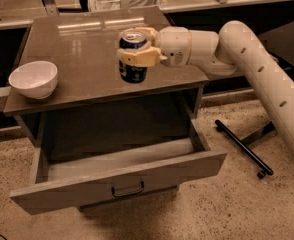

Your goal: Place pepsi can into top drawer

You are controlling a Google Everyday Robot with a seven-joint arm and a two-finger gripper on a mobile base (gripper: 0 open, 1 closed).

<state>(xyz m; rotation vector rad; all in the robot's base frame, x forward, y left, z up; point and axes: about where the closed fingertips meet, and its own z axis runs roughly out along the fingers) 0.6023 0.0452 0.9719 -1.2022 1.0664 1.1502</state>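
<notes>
Gripper reaching in from the right over the cabinet top; fingers clenched round the middle of the pepsi can, side grasp, one finger in front, one behind.

Can upright, long axis vertical, silver top showing above the fingers; base at or just above the tabletop, I cannot tell which.

Top drawer pulled out, front panel and handle toward the camera; inside bare as far as I can see.

The relation that counts: the open drawer lies below the can and nearer the camera, and the tabletop's front edge stands between the two; so my reading is out past that edge first, then down, not straight down.

Across its width the can sits a little right of the drawer's centre, inside both side walls; little sideways correction needed, I judge.

White bowl at the left front corner, well apart from the can; out of the path.
</notes>
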